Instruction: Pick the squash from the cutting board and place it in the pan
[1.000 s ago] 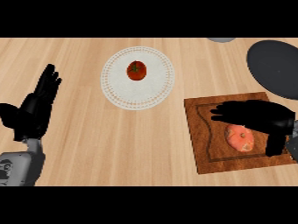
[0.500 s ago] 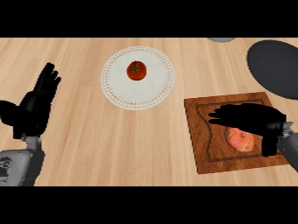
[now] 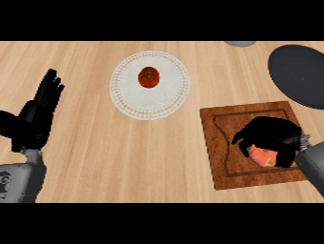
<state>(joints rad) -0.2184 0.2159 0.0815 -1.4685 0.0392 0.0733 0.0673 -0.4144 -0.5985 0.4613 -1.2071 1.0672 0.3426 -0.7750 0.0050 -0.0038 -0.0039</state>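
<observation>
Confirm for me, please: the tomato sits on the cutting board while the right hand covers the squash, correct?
Not quite. The head view shows the tomato on the white plate, not the cutting board. The right hand does cover the squash there.

The right hand (image 3: 274, 138) covers part of the squash (image 3: 265, 156), leaving a large orange-pink piece showing beneath its fingers (image 3: 241, 138), and hides part of the cutting board (image 3: 225, 121). The pan (image 3: 304, 76) runs off the right edge. A grey object (image 3: 240, 43) at the top is mostly cut off.
</observation>
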